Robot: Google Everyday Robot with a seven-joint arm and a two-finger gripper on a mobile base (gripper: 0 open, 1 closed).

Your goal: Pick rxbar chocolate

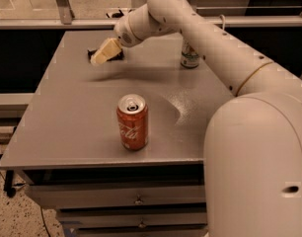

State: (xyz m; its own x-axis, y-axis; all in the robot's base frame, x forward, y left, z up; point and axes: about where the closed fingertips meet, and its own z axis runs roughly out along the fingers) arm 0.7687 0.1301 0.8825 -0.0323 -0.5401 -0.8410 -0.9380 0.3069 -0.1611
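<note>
The rxbar chocolate (118, 55) is a flat black bar lying at the far left of the grey table (67, 117). Most of it is hidden behind my gripper; only its dark ends show on each side. My gripper (102, 54) reaches in from the right on the white arm (200, 28) and hangs right over the bar, low to the table top.
A red cola can (132, 122) stands upright near the table's front middle. A white-green can (189, 56) stands at the far right, partly behind the arm. The robot's white body (259, 167) fills the right foreground. Drawers (136, 199) sit under the table front.
</note>
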